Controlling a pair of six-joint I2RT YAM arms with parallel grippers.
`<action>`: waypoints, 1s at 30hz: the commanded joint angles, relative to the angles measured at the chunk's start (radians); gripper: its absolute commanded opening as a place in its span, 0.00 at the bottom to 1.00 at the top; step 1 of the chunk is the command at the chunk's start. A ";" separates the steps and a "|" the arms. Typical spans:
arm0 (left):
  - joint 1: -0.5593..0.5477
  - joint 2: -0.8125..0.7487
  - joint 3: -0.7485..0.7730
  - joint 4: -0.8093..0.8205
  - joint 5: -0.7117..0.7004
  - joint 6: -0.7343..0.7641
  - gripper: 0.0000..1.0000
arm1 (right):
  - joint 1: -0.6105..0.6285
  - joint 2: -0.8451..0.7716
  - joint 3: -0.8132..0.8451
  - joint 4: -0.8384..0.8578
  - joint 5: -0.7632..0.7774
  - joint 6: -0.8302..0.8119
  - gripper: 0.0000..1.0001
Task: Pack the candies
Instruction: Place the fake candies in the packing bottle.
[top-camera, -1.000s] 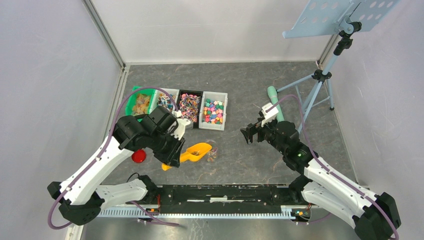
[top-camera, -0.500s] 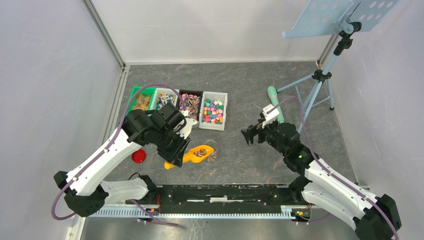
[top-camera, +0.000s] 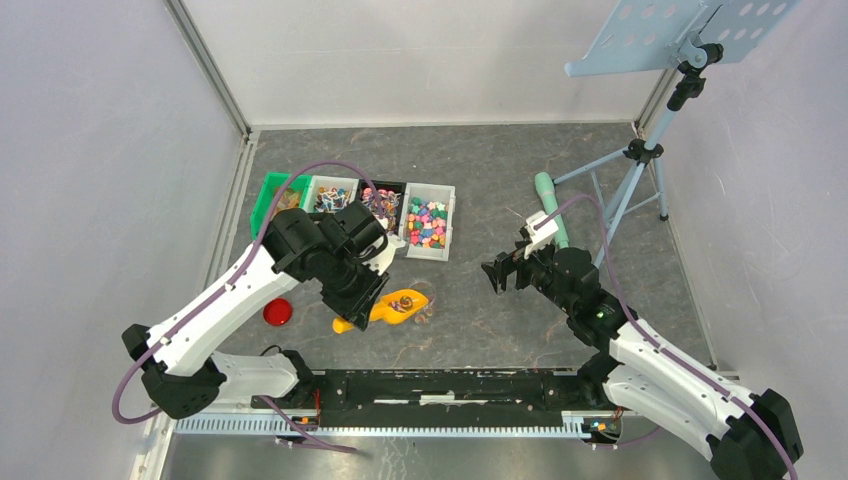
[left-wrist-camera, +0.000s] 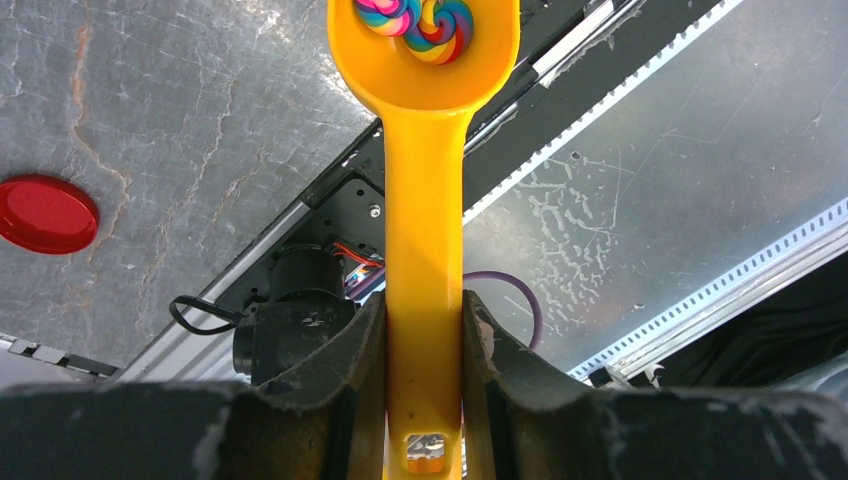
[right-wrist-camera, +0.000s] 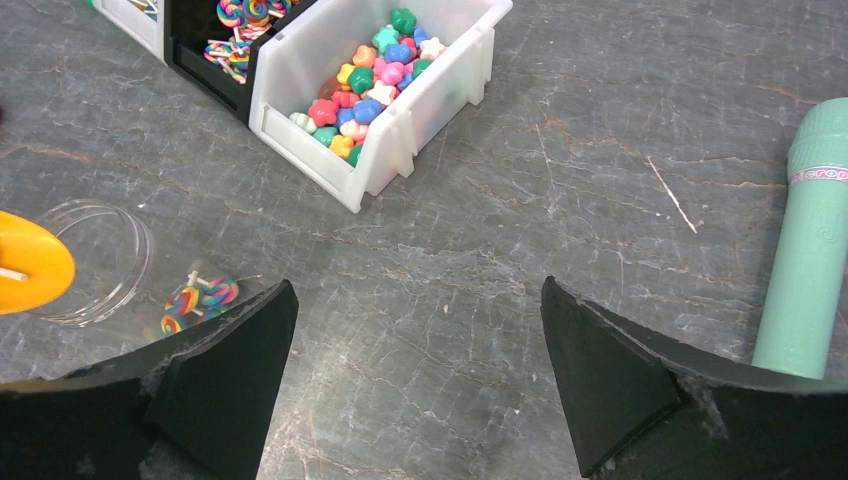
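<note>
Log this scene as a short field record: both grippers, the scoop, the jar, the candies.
left gripper: shut on the orange scoop by its handle
scoop load: swirl lollipops in the bowl
right gripper: open, holding nothing
clear jar: on the table, scoop bowl at its rim
other lollipops: inside the jar
white bin: holds coloured candies
red lid: on the table, apart from the jar
</note>
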 joint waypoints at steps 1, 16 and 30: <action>-0.009 0.008 0.051 -0.044 -0.023 0.000 0.02 | -0.003 -0.028 -0.011 0.033 -0.012 0.007 0.98; -0.016 0.074 0.092 -0.084 -0.008 -0.032 0.02 | -0.003 -0.046 -0.025 0.038 -0.015 0.008 0.98; -0.017 0.048 0.069 -0.085 -0.018 -0.053 0.02 | 0.000 0.010 -0.116 0.380 -0.299 0.417 0.36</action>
